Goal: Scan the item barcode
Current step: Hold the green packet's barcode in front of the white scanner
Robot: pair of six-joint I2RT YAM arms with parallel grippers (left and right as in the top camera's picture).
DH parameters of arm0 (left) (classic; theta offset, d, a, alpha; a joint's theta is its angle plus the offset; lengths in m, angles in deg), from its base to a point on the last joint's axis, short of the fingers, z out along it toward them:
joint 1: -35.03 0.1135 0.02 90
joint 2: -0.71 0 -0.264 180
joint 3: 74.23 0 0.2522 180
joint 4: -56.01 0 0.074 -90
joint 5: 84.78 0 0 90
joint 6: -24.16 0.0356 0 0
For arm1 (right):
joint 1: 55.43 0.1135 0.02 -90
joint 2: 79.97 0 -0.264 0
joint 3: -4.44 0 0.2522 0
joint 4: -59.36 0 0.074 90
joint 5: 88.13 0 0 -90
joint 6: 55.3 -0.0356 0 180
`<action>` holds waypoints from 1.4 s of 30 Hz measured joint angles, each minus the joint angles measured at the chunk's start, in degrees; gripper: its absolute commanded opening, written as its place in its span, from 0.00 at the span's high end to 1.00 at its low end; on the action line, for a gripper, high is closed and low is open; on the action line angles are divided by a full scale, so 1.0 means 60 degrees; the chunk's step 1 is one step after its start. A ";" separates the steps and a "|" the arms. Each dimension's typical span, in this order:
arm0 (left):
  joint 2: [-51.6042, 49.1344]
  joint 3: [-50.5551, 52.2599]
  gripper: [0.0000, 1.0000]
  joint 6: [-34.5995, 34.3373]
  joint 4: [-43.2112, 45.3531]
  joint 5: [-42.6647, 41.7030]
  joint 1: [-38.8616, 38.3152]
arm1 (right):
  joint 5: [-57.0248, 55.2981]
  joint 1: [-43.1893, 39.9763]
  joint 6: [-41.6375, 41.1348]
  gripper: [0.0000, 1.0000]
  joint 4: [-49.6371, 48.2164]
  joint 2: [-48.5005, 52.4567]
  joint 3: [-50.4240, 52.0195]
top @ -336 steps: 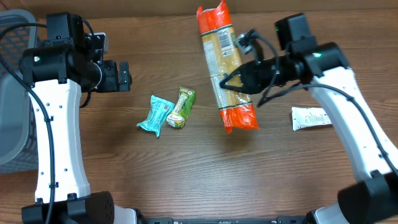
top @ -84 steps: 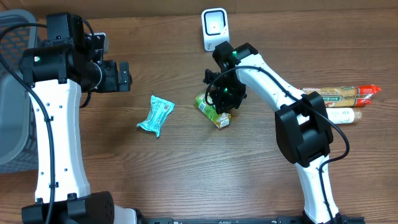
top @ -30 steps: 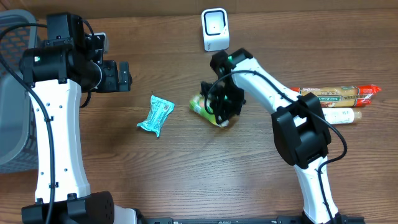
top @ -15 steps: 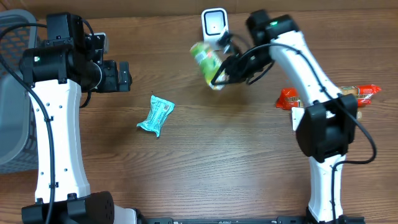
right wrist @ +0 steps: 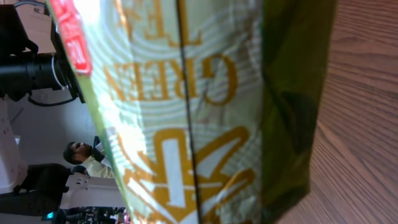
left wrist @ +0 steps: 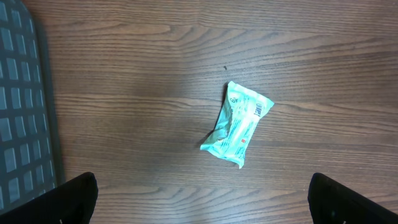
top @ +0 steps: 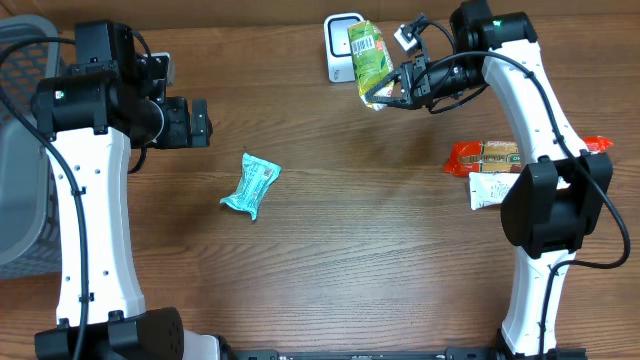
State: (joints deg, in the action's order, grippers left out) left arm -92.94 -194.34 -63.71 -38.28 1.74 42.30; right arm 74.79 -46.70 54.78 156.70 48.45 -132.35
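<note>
The right gripper [top: 380, 94] is closed on the lower end of the green packet [top: 367, 50] and holds it raised off the table [top: 330, 270], at the far edge of the work area. In the overhead view the packet sits just beside the white scanner [top: 338, 42] and overlaps its right edge. In the right wrist view the packet's printed face [right wrist: 186, 112] fills most of the frame, and no barcode can be made out on that side. Whether the barcode faces the scanner window cannot be told. The left gripper [top: 198, 122] hangs over the left side of the table with its fingers [left wrist: 74, 198] spread wide and nothing between them. The teal packet [left wrist: 238, 124] lies flat on the table below it, untouched. An orange pack [top: 482, 156] and a white packet [top: 492, 190] lie near the right arm's base, and a grey basket [top: 18, 200] stands at the far left. Judged status: pick-up and transfer to the scanner are complete for the green packet. The presentation step is in hand, and no frame confirms a read. What remains is to turn the barcode to the window if needed, then set the packet down. The teal packet is presumably unscanned.
</note>
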 measured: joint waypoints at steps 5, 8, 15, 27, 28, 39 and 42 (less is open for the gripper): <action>0.0000 0.0000 0.00 0.0000 0.0000 0.0000 0.0000 | 0.0062 0.0055 -0.0007 0.96 -0.0102 0.0000 0.0000; 0.0000 0.0000 0.00 0.0000 -0.0004 0.0000 0.0000 | 0.0055 0.0058 -0.0168 0.96 -0.0270 0.0000 -0.0062; 0.0000 0.0000 0.01 0.0000 0.0000 0.0000 0.0000 | -0.1184 0.0106 -0.1832 0.96 -0.1122 0.0000 -0.1927; 0.0000 0.0000 0.01 0.0000 -0.0004 0.0000 0.0000 | -1.1289 0.2065 -0.3279 0.96 -0.3748 -0.0157 -0.3832; 0.0000 0.0000 0.00 0.0000 -0.0004 0.0000 0.0000 | -1.2214 0.2299 -0.3133 0.96 -0.4124 -0.0069 -0.3763; 0.0000 0.0000 0.00 0.0000 0.0000 0.0000 0.0000 | -1.7588 0.2852 -0.0004 0.96 -0.6725 0.2295 -0.3493; 0.0000 0.0000 0.00 0.0000 0.0000 0.0000 0.0000 | -1.8404 0.2783 0.0962 0.96 -0.7348 0.3031 -0.3475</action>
State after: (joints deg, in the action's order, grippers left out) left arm -92.94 -194.34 -63.71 -38.28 1.74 42.30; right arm -35.63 -30.00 60.55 112.61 66.64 -153.20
